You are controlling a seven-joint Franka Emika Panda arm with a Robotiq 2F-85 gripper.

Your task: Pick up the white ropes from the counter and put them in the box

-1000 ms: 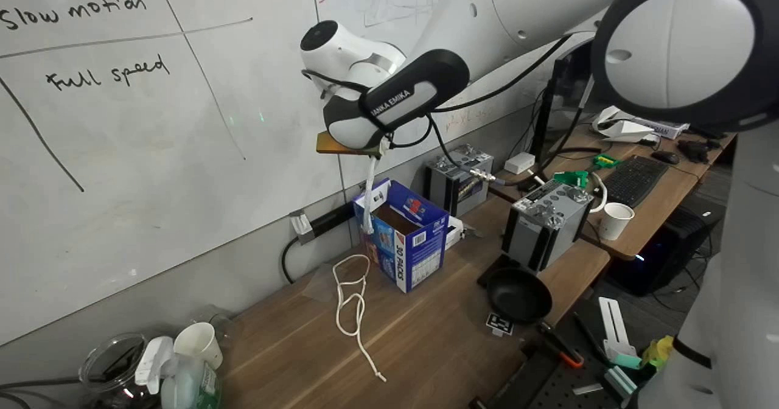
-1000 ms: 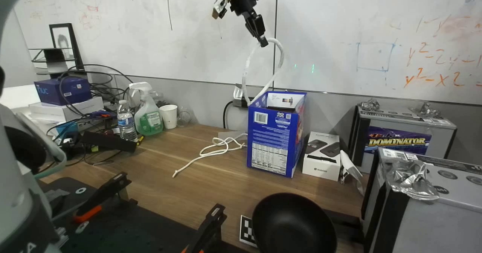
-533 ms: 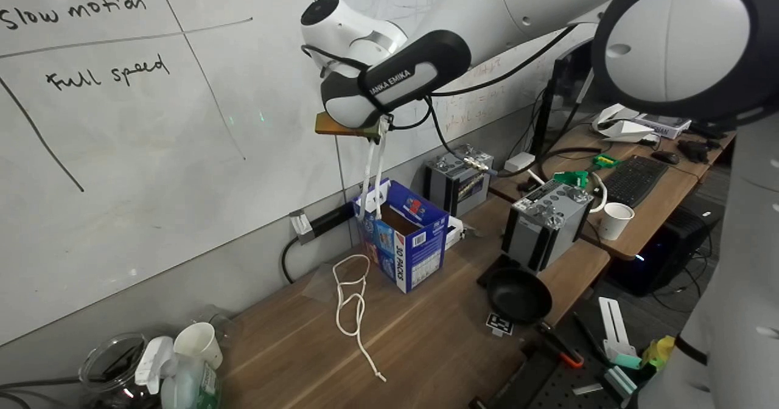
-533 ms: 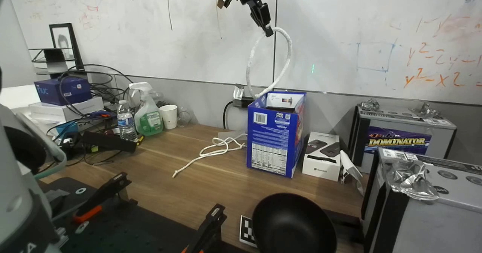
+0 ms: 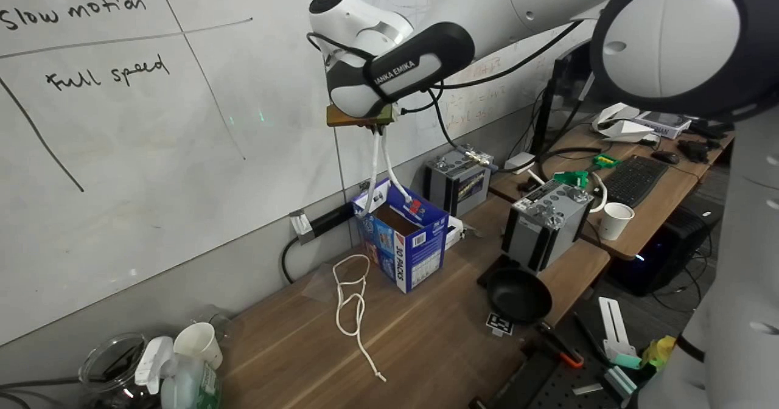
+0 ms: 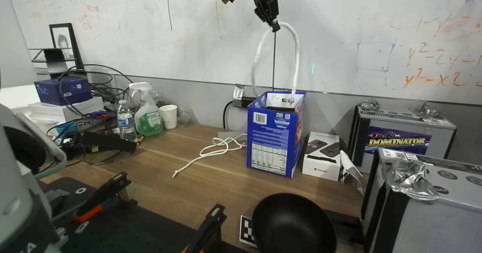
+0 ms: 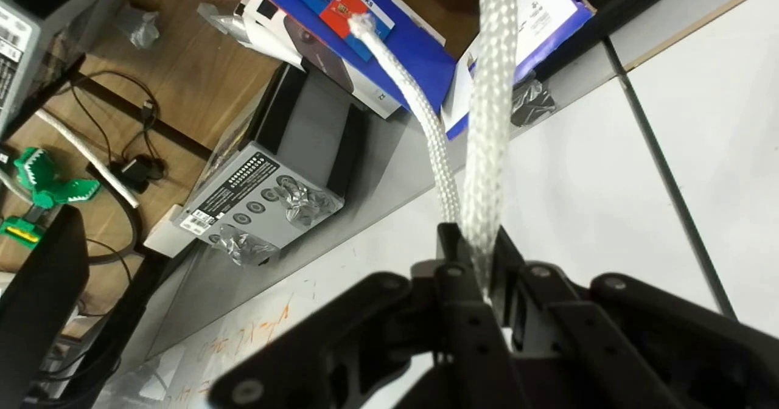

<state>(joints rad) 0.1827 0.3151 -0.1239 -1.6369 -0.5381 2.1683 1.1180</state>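
My gripper [image 6: 276, 26] is shut on a thick white braided rope [image 6: 296, 55], high above the blue box [image 6: 269, 140]. The wrist view shows the rope [image 7: 490, 92] pinched between the fingertips [image 7: 481, 241]. The rope hangs as an upside-down U. In an exterior view, one end [image 5: 406, 197] hangs at the box's opening and the other leg [image 5: 372, 178] comes down by its wall-side edge; I cannot tell whether either end is inside. The box [image 5: 429, 257] stands upright, open on top. A thinner white rope [image 5: 359, 305] lies looped on the brown counter [image 5: 286, 348] beside the box.
A whiteboard wall [image 5: 152, 214] rises behind the counter. A white box [image 6: 322, 166] and grey batteries [image 6: 410, 215] stand beside the blue box. A black pan [image 5: 519, 296] lies nearer the robot. A spray bottle [image 6: 148, 112] and a cup [image 6: 169, 116] stand farther along.
My gripper has risen with the held rope. The rope's legs have spread apart, and one end has swung across to the box's opening. The box and the rope on the counter have not moved.
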